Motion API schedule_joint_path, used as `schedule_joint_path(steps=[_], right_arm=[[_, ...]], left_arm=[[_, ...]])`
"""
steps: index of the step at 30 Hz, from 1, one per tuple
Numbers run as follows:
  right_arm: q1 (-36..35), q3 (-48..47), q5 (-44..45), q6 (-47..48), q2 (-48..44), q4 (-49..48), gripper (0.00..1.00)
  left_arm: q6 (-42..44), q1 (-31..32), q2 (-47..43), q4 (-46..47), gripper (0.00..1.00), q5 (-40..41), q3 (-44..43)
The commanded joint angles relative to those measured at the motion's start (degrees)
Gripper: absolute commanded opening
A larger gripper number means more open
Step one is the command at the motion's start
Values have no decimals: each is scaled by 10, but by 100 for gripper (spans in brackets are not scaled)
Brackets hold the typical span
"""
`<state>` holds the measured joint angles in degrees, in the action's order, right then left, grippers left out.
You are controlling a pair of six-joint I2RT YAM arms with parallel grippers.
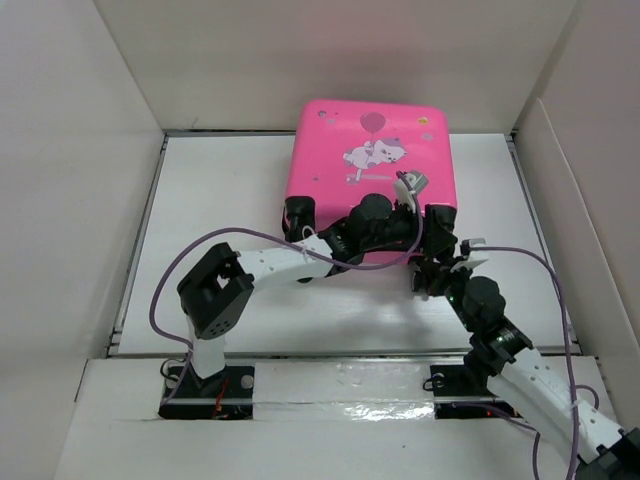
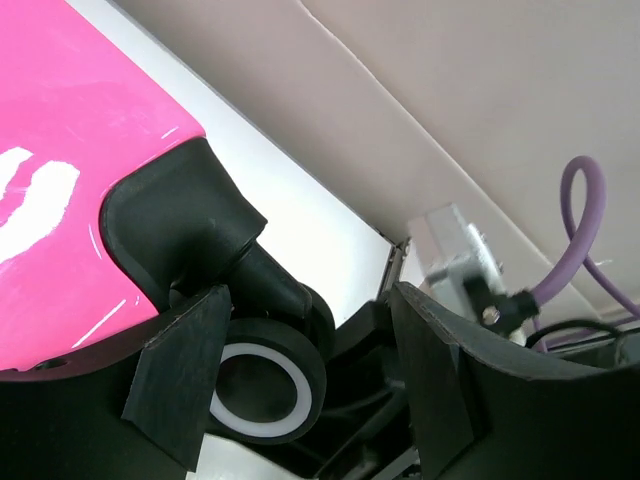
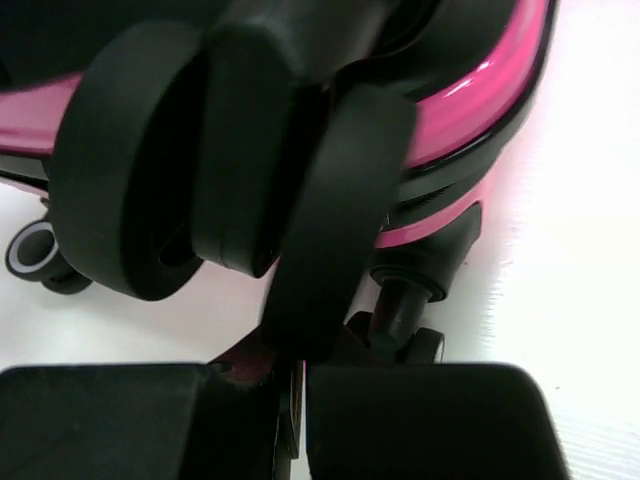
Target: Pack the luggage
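At the far middle of the table (image 1: 220, 200), overhead view, the luggage (image 1: 370, 140) is lying flat and shut. Its printed shell is facing up, its far edge is sitting just beside the back wall (image 1: 330, 50), and its wheels are facing me. My left claw (image 1: 425, 218) is sitting at the near right caster (image 1: 441, 228), and my right claw (image 1: 437, 265) is pointing at that same corner from the near side. The near left caster (image 1: 299, 213) is standing free.

Left wrist view: my left claw (image 2: 310, 300) is standing open and holding nothing. One finger (image 2: 185, 380) is sitting just beside a white-hubbed wheel (image 2: 265, 385), and the other is standing well off to the side. The pink shell (image 2: 60, 120) is filling the upper left.

Right wrist view: my right claw (image 3: 300, 420) is showing its pads (image 3: 150, 420) drawn together, with only a slit between them. A twin-wheeled caster (image 3: 230, 150) is hanging directly above that slit; whether the pads are touching its rim I cannot tell. A black seam (image 3: 455, 175) is running between the two pink halves.

Handling, as a judgement: the hard shell is looking stiff and glossy, so flat faces are likely offering my pads a slippery hold. The case is probably light enough to skid when pushed. The casters are likely swivelling and rolling, which makes them poor anchors. The fixed wheel housing or the seam lip is looking like the firmer place to pinch. Packing is calling for opening first, and no zipper pull is showing in any view.
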<state>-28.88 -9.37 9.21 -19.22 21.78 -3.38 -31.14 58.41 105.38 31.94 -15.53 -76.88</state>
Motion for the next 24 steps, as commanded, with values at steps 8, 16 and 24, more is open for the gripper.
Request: schedule_joint_path(steps=[8, 16, 24], right_arm=[[-189, -18, 87, -14, 122, -271, 0], [-237, -43, 99, -25, 337, -433, 0], [-254, -57, 146, -27, 311, -358, 0]], left_arm=[[-19, -58, 22, 13, 60, -7, -61], [3, -99, -60, -37, 66, -5, -31], [-1, -165, -328, -84, 63, 183, 228]])
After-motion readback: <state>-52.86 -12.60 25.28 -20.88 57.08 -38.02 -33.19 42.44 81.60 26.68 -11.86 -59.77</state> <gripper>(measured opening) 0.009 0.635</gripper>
